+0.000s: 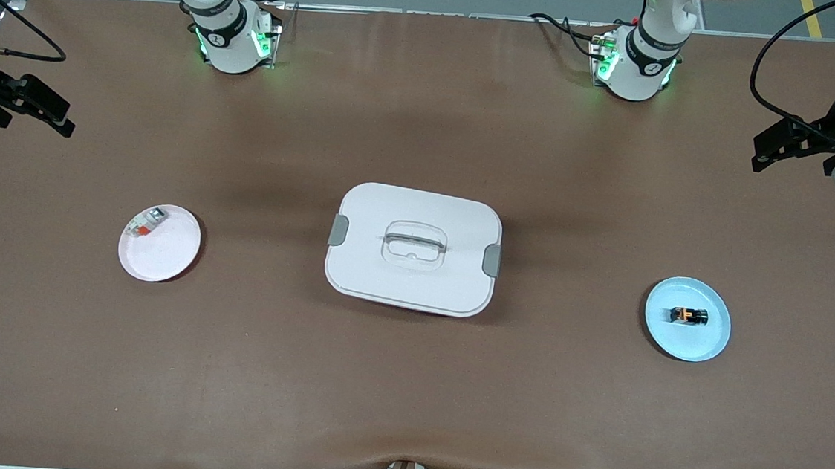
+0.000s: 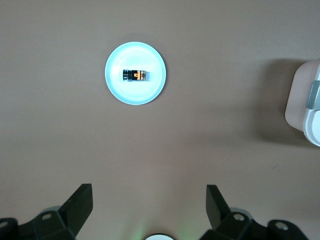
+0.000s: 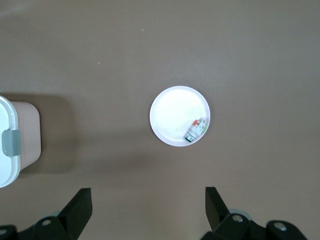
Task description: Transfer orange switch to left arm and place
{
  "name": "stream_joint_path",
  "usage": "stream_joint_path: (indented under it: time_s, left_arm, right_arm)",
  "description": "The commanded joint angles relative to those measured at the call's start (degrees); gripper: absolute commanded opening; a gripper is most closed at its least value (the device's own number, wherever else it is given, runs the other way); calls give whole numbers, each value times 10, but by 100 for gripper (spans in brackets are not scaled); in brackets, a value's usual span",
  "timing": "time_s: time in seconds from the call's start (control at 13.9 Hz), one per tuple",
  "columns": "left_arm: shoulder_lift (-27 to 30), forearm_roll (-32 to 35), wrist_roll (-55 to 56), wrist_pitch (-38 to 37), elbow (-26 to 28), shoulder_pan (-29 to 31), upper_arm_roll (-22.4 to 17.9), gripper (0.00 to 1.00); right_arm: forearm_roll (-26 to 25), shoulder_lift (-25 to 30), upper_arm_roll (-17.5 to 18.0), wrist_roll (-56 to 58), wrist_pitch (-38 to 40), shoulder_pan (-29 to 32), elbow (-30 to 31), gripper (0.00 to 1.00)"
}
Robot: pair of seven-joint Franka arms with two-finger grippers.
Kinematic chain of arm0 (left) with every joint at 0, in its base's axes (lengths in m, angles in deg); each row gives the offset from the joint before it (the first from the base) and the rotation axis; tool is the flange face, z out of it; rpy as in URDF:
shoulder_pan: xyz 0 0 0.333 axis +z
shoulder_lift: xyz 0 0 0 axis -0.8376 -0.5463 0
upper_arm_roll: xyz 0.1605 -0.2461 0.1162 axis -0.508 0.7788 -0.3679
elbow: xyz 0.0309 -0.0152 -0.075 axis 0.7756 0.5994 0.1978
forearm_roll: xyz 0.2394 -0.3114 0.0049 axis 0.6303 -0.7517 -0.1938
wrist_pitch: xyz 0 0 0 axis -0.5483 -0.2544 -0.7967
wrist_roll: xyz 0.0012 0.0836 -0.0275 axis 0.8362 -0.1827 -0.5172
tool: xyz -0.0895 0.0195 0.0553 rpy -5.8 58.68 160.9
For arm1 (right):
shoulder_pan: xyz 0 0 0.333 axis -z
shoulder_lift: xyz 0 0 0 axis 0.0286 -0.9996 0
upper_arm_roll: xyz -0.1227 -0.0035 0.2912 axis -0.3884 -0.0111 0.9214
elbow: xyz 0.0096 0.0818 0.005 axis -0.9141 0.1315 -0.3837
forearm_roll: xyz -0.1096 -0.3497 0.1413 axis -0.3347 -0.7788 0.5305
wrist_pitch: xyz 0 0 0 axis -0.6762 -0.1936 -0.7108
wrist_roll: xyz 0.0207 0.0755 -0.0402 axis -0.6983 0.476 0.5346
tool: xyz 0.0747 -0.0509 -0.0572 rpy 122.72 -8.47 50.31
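From the front view, the white box [image 1: 413,249] sits mid-table with its lid on, and both arms hang high at the table's two ends. The left gripper [image 1: 793,150] is up over bare table at the left arm's end, and the right gripper [image 1: 22,103] is up over bare table at the right arm's end. The orange switch [image 1: 689,315] lies on a pale blue plate [image 1: 707,345] below the left gripper and nearer the camera, well apart from the box. Toward the right arm's end, a white plate [image 1: 169,260] carries a white-grey piece with a red tab [image 1: 146,222]. Now the left wrist view: the gripper's two fingers [image 2: 80,202] stand wide apart with nothing between them, which the front view cannot show so plainly. The switch [image 2: 137,75] lies flat in the middle of its plate [image 2: 120,90], well ahead of the fingertips, and a corner of the box [image 2: 300,107] with its grey latch peeks in at the side. In the right wrist view the fingers [image 3: 80,202] are again spread wide and empty. The white plate [image 3: 172,107] lies ahead with the tabbed piece [image 3: 195,131] near its rim, and a box corner [image 3: 22,135] shows at the edge.
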State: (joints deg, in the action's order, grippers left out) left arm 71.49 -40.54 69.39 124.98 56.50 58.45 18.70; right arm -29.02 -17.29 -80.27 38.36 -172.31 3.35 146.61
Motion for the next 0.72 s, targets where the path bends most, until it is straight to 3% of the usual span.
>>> stream_joint_path:
  time_s: [0.0,0.65]
  left_arm:
    - [5,-5,-9,-6,-6,2,-3,100]
    - [4,-10,-8,-6,-8,1,-3,100]
  right_arm:
    - [-8,-4,6,-4,16,7,-13,100]
    - [-7,3,6,-4,10,7,7,100]
